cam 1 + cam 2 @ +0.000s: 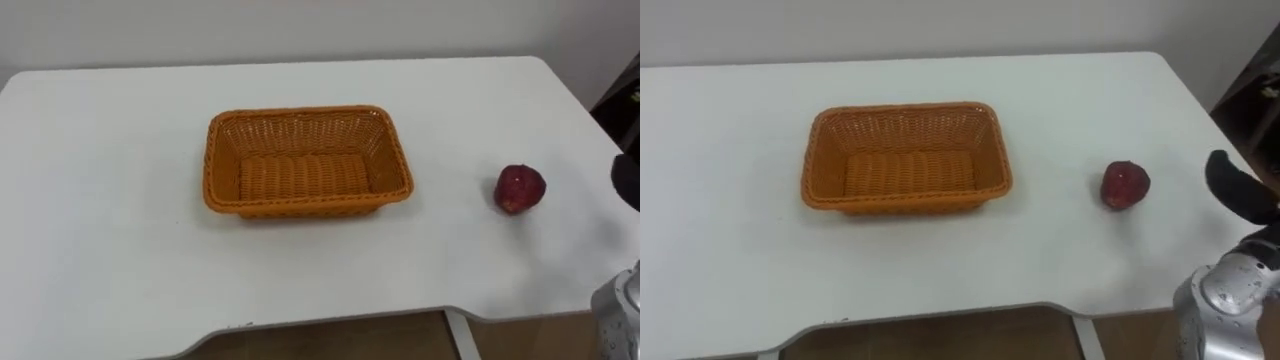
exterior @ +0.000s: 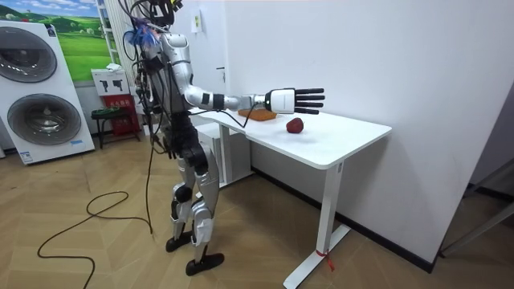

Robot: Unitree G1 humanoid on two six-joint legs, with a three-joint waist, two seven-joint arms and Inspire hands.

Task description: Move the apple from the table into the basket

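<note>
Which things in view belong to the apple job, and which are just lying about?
Job: apple; right hand, open, raised near it; orange basket, empty, the likely drop spot; white table.
Lying about: washing machines and landscape picture, at the room view's left.

A white table (image 2: pixel 347 138) stands by a white wall (image 2: pixel 385 56); washing machines (image 2: pixel 36 104) on wood floor (image 2: pixel 96 257).

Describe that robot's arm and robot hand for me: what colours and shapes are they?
The arm is built of silver-grey segments with darker joints, and a thin dark cable loops under the forearm. The right robot hand has a pale silver-white body and slim black fingers. Close up, the casing near the wrist is rounded, shiny silver.
</note>
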